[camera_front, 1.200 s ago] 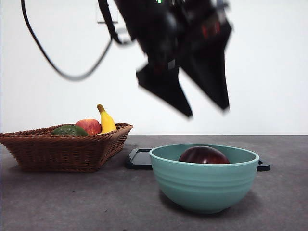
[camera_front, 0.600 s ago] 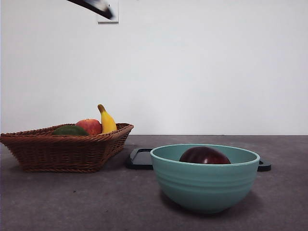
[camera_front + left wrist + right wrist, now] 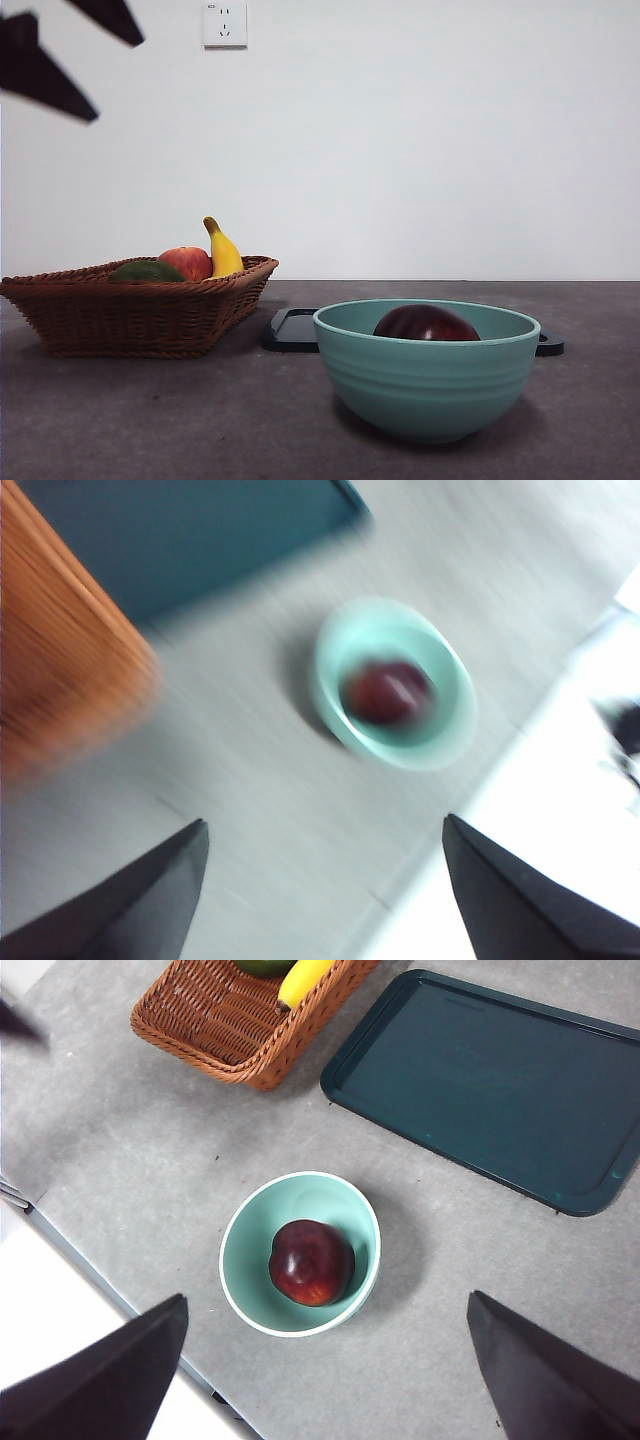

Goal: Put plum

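Observation:
The plum (image 3: 425, 323), dark maroon and glossy, lies inside the teal bowl (image 3: 425, 385) at the table's front right. Nothing touches it. From high above, the right wrist view looks down on the plum (image 3: 310, 1261) in the bowl (image 3: 240, 1230), and my right gripper (image 3: 328, 1300) is open and empty. My left gripper (image 3: 118, 80) is up at the top left of the front view, far from the bowl, jaws apart. Its own blurred view shows the left gripper (image 3: 325, 822) open, with the plum (image 3: 388, 691) in the bowl (image 3: 440, 735) well below.
A wicker basket (image 3: 130, 310) at the left holds a red apple (image 3: 185, 263), a banana (image 3: 222, 252) and a dark green fruit (image 3: 145, 271). A dark tray (image 3: 290, 330) lies flat behind the bowl. The table's edge (image 3: 120, 1305) runs close to the bowl.
The gripper that hung open over the bowl a second ago has lifted away to the upper left. The plum and bowl have not moved.

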{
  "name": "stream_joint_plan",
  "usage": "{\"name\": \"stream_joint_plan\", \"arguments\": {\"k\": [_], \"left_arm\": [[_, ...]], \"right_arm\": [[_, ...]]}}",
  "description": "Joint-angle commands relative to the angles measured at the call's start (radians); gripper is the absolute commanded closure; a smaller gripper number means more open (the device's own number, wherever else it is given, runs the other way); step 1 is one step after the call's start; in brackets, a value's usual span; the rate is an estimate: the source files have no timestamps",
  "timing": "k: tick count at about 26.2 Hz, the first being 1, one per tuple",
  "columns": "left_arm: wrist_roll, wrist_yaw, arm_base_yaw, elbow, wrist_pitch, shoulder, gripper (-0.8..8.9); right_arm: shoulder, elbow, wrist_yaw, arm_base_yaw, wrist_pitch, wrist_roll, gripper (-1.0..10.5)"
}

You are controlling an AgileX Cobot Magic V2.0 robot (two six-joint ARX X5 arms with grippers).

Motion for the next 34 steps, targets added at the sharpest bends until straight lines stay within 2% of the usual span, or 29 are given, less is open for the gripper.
{"name": "stream_joint_plan", "arguments": {"k": [1, 4, 13, 24, 29, 34], "left_arm": [[-0.003, 0.059, -0.013, -0.029, -0.024, -0.014, 4.40], [0.014, 0.099, -0.017, -0.033, -0.055, -0.016, 4.40], [0.014, 0.100, -0.020, -0.033, -0.054, -0.016, 4.40], [0.014, 0.149, -0.021, -0.033, -0.054, -0.016, 4.40], [0.014, 0.151, -0.021, -0.033, -0.054, -0.016, 4.40], [0.014, 0.151, -0.021, -0.033, -0.054, -0.016, 4.40]], "right_arm": [[0.008, 0.019, 0.002, 0.005, 0.010, 0.007, 5.0], [0.008, 0.019, 0.002, 0.005, 0.009, 0.007, 5.0], [0.023, 0.019, 0.001, 0.005, -0.016, 0.011, 5.0], [0.211, 0.016, 0.024, 0.048, -0.039, 0.011, 5.1], [0.318, -0.018, 0.054, 0.097, 0.049, 0.031, 5.2], [0.408, -0.092, 0.073, 0.148, 0.206, 0.072, 5.4]]}}
